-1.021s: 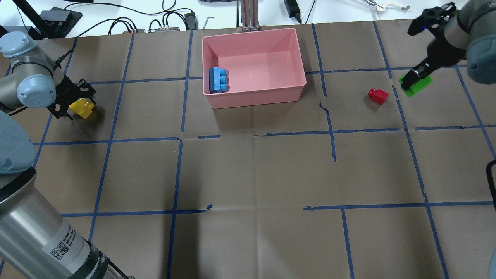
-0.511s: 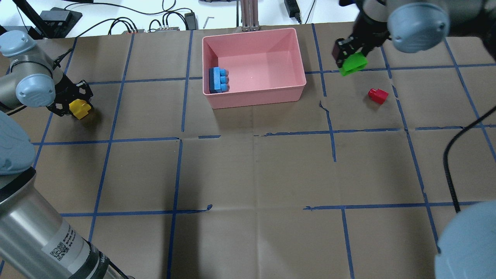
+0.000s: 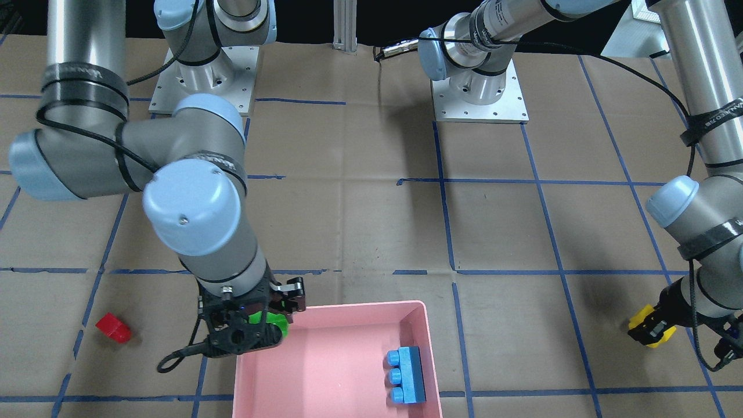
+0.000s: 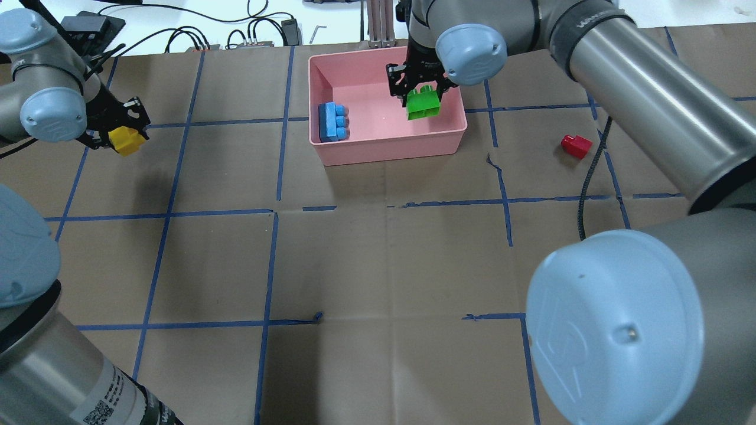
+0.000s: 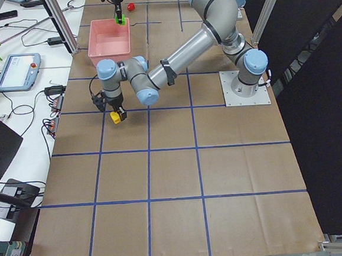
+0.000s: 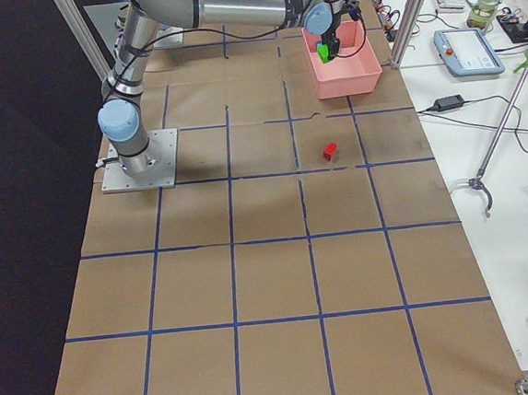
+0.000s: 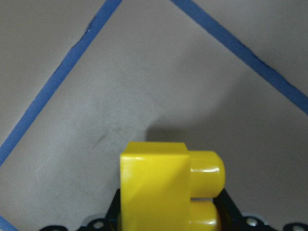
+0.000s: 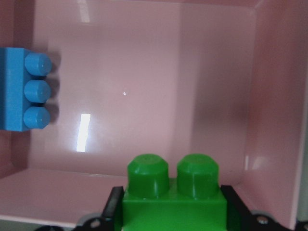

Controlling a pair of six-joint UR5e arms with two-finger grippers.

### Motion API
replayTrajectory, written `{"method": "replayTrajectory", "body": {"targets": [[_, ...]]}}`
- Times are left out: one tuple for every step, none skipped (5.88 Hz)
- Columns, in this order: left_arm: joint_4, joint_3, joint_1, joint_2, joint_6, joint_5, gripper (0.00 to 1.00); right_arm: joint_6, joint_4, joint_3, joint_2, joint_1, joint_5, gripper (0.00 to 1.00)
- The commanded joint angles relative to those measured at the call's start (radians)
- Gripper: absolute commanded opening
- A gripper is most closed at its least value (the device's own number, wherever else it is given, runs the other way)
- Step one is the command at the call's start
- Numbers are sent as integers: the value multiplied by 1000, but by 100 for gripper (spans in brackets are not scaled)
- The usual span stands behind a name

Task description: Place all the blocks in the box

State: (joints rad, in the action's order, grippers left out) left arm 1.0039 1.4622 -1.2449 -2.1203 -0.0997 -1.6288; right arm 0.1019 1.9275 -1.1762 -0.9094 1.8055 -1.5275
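My right gripper [image 4: 420, 97] is shut on the green two-stud brick [image 4: 423, 105] and holds it above the right part of the pink box [image 4: 390, 150]; the brick also shows in the right wrist view [image 8: 172, 192]. The light-blue three-stud brick [image 4: 332, 121] lies on its side inside the box at its left wall. My left gripper [image 4: 121, 133] is shut on the yellow two-stud brick [image 4: 126, 140], held above the table at the far left; it shows at the bottom middle of the left wrist view [image 7: 166, 185]. The red brick [image 4: 576, 146] lies on the table right of the box.
The table is brown paper with a blue tape grid [image 4: 271, 209]. Cables and power adapters [image 4: 254, 35] lie beyond the table's far edge. My right arm's elbow [image 4: 614, 330] fills the lower right of the overhead view.
My right gripper has carried the green brick leftward from the table's right side to over the box. My left gripper has lifted the yellow brick slightly off the table.
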Motion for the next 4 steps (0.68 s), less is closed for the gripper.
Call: {"method": "replayTrajectory", "body": {"targets": [[10, -40, -195, 62, 89, 19, 0, 9, 86, 48, 67, 12, -6, 80], [15, -60, -271, 66, 87, 106, 0, -1, 120, 59, 76, -4, -13, 99], [7, -63, -353, 60, 87, 119, 0, -54, 105, 59, 64, -50, -11, 100], [1, -63, -385, 45, 89, 168, 0, -126, 67, 56, 44, -110, -8, 100]]}}
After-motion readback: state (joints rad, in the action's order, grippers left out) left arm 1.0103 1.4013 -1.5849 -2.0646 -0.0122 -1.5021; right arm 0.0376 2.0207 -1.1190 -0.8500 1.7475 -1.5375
